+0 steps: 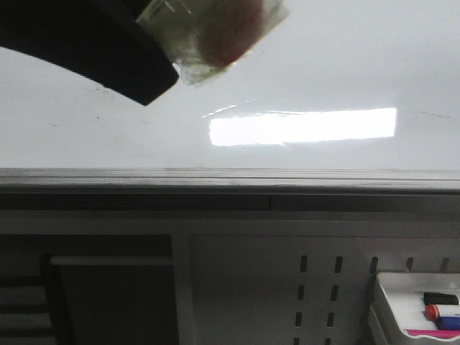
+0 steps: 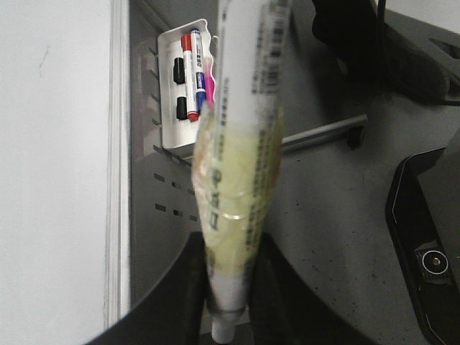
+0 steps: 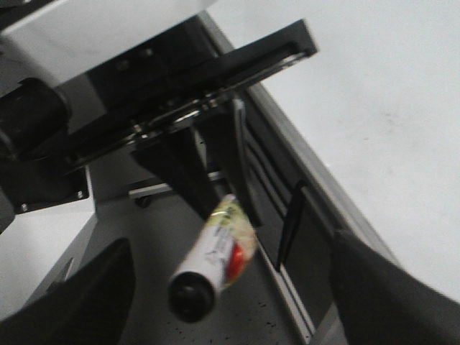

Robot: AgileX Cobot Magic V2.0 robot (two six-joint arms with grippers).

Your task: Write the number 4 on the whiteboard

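Plainly, whiteboard: the whiteboard (image 1: 323,65) fills the upper half of the front view, glossy, with a bright rectangular light reflection (image 1: 302,126) and a grey metal edge (image 1: 230,176) along its near side.
Number 4: no black strokes can be made out on the visible board surface; only faint specks and smudges show, and part of the board is covered by the arm.
Left gripper: the left gripper (image 2: 228,287) is clamped on a marker (image 2: 241,158) wrapped in yellowish clear tape; its black fingers (image 2: 180,295) press the barrel from both sides.
Marker tip: in the front view the marker is a blur at the top edge, cut off, so whether it touches the board cannot be told.
Right gripper: the right gripper (image 3: 230,302) stands wide apart, holding nothing; only its two dark fingers show, blurred and cut off by the frame.
Seen from the right wrist: the left gripper's fingers and the marker's dark cap end hang just off the board's edge.
Tray: a white tray (image 1: 388,316) on the perforated panel (image 1: 273,287) holds spare markers (image 1: 440,313), partly cut off by the frame.
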